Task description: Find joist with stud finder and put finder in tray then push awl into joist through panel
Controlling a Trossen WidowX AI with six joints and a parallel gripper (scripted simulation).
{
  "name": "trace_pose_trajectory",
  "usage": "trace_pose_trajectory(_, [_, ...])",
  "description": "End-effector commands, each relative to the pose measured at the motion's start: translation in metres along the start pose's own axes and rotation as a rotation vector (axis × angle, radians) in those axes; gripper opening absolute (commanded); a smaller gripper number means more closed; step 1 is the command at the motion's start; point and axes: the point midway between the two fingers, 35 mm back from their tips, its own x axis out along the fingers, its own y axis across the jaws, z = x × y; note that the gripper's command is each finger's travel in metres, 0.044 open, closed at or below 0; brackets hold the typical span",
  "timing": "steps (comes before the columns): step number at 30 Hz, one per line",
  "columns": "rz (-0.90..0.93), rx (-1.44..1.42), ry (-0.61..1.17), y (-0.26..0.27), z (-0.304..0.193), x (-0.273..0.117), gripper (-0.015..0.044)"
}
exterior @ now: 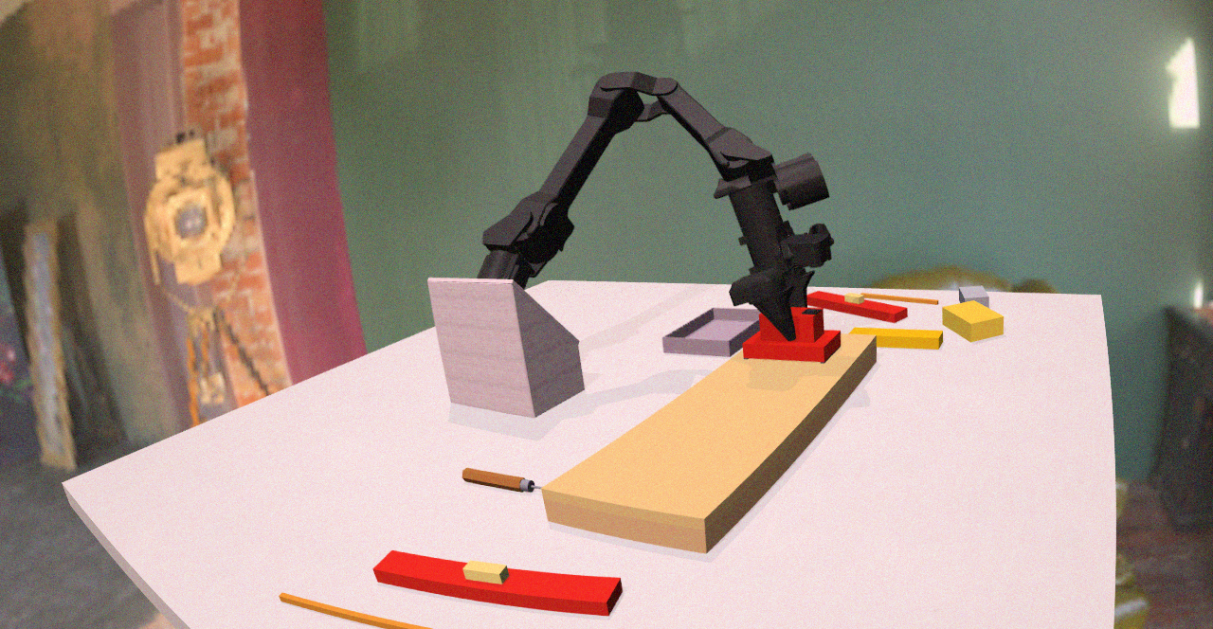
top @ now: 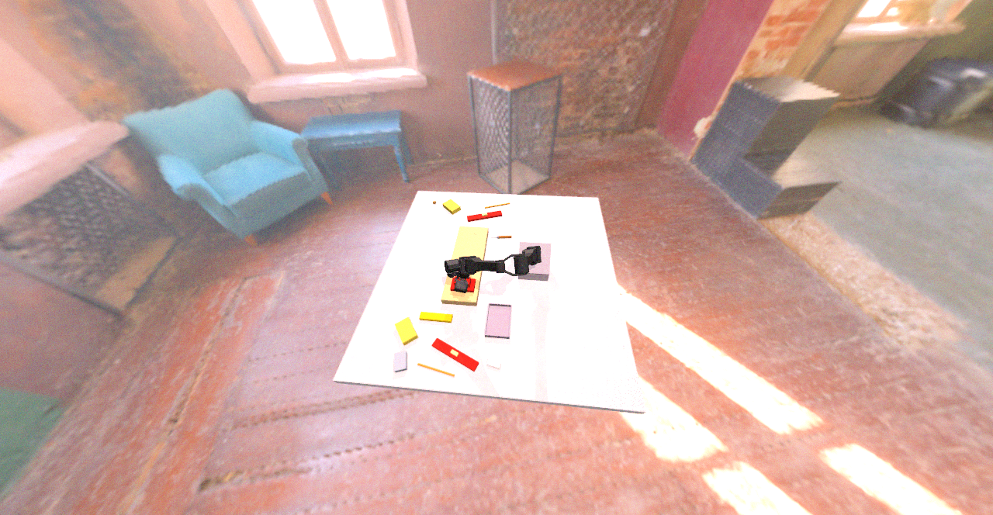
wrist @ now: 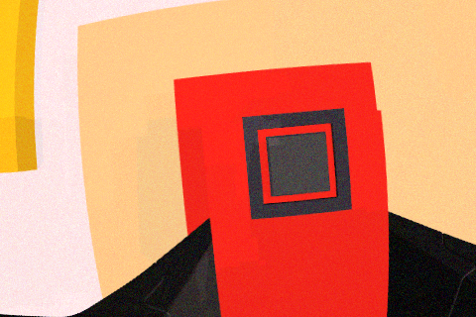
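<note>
My gripper [exterior: 790,320] [wrist: 288,220] is shut on the red stud finder [exterior: 818,345] [wrist: 297,240] [top: 471,288]. The stud finder is upright over the tray-side end of the tan floor panel [top: 472,241] [exterior: 678,447] [wrist: 149,50]; whether it touches the panel I cannot tell. Its square indicator [wrist: 298,164] is dark grey, unlit. The mauve tray [top: 498,336] [exterior: 703,348] is empty and stands beside that end of the panel. The awl [top: 504,236] [exterior: 493,479] lies on the table by the panel's other end, its orange-brown handle pointing away from the panel. No hole shows in the visible panel top.
A mauve sloped block [top: 534,272] [exterior: 483,353] stands by the arm's base. A red level [top: 483,216] [exterior: 542,587] and a pencil [top: 496,205] lie past the awl. Another red level [top: 465,360], a yellow bar [top: 436,317] [exterior: 907,337] and a yellow block [top: 406,330] [exterior: 972,320] lie beyond the panel's tray-side end.
</note>
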Motion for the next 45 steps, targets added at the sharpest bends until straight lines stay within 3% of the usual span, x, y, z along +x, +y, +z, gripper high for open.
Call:
trace_pose_trajectory(1, [0.007, -0.005, 0.002, 0.016, 0.000, 0.000, 0.0000])
trace_pose_trajectory(17, [0.007, -0.005, 0.001, 0.025, 0.000, 0.000, 0.0000])
trace_pose_trajectory(45, [0.002, -0.006, 0.002, -0.069, 0.000, 0.001, 0.0000])
